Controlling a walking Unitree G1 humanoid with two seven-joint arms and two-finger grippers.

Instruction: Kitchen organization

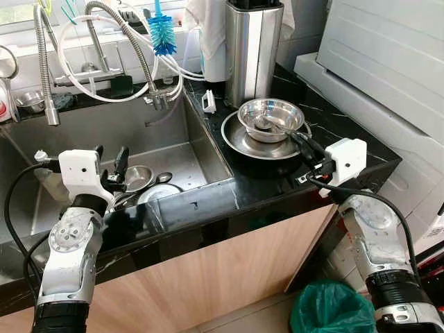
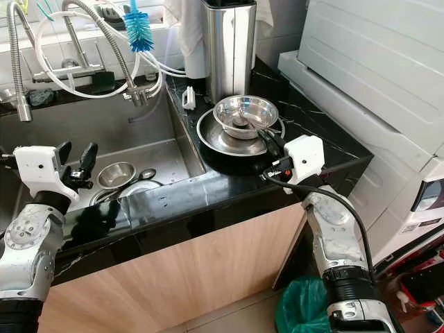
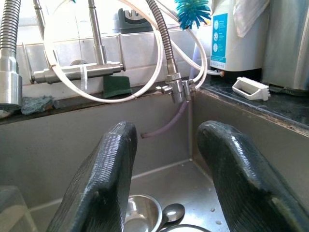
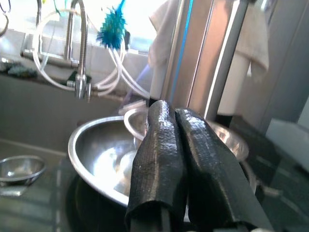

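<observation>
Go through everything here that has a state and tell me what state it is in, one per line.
left gripper: open, held over the sink
right gripper: shut, empty, at the rim of the large steel bowl
small steel bowl: upright, nested in the large steel bowl
sink bowl: upright, on the sink floor
spoon: lying beside the sink bowl

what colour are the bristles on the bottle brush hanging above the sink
Bright blue-turquoise bristles on the bottle brush, hanging above the steel sink; clearest in the left eye view.

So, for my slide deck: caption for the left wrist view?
Open left pincer hovering over sink holding small steel bowl and spoon.
</observation>
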